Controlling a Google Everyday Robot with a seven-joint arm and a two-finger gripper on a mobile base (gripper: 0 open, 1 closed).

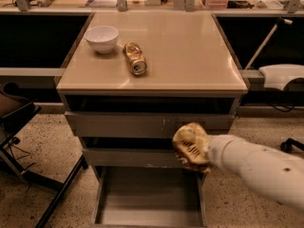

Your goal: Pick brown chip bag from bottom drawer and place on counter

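The brown chip bag is crumpled and hangs in the air at the end of my white arm, level with the middle drawer front. My gripper is shut on it and mostly hidden behind it. The bottom drawer is pulled open below, and its grey floor is bare. The counter is the beige top of the cabinet, well above the bag.
A white bowl and a gold can lying on its side sit on the counter's left half. A cluttered shelf runs behind. A dark chair frame stands at left and a white object at right.
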